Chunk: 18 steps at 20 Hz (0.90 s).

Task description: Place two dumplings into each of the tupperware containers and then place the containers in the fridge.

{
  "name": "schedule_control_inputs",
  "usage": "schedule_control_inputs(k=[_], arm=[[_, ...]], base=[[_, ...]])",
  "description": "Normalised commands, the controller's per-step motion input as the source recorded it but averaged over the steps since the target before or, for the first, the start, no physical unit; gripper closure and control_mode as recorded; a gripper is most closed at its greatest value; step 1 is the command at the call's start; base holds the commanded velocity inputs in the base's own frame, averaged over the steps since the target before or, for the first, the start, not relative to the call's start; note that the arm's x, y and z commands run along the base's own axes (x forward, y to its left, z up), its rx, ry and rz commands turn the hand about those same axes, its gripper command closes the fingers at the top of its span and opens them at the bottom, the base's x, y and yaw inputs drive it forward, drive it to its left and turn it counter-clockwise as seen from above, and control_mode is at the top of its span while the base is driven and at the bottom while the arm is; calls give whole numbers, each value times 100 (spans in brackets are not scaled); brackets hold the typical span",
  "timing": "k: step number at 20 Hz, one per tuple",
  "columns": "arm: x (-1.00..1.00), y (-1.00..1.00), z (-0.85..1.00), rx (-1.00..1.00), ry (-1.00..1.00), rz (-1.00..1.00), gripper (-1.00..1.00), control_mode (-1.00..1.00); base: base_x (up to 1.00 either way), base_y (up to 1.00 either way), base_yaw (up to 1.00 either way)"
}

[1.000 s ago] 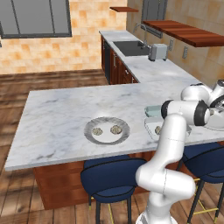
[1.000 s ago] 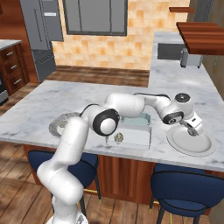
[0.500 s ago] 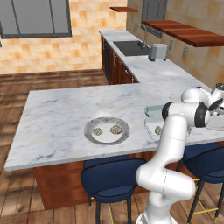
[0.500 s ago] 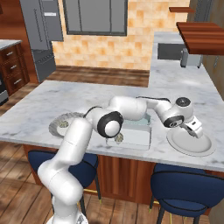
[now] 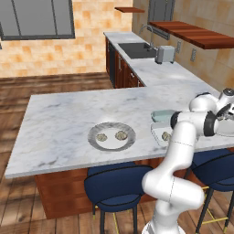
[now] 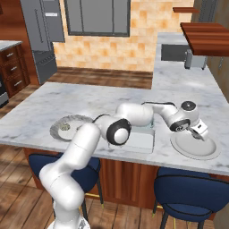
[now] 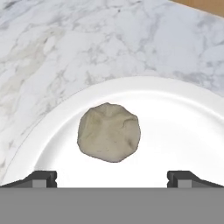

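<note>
Pincer [image 7: 112,178] spread wide and empty, poised right above a dumpling [image 7: 109,138] on a white plate [image 7: 183,131] at the right end of the marble bench [image 5: 59,123]. Best done by dropping straight down with the dumpling centred between the tips, closing gently on its soft, lumpy flanks, then lifting clear of the plate rim before swinging left. Grey tupperware container [image 5: 161,135] near the bench's near edge, already holding one dumpling [image 5: 166,136] by the look of it; pale blue-green container [image 5: 163,115] just beyond it, contents hard to tell. Two more dumplings [image 5: 121,135] on a round grey plate [image 5: 97,142] further left.

White plate close to the near edge of the bench, little margin there, so no dragging outward. Plenty of bare marble toward the far side and left. Grey fridge [image 6: 43,40] well apart, across the wooden floor at far left in the right base view.
</note>
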Motion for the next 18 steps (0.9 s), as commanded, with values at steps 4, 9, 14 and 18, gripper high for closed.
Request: schedule_control_inputs(k=[4,9,14,18], arm=[[18,-26,0,2,0,0,-100,-100],[8,-9,-2,0,0,0,-100,-100],[0,0,-27,0,2,0,-100,-100],[0,0,-26,0,3,0,-100,-100]], base=[[0,0,0],[0,0,0],[0,0,0],[0,0,0]])
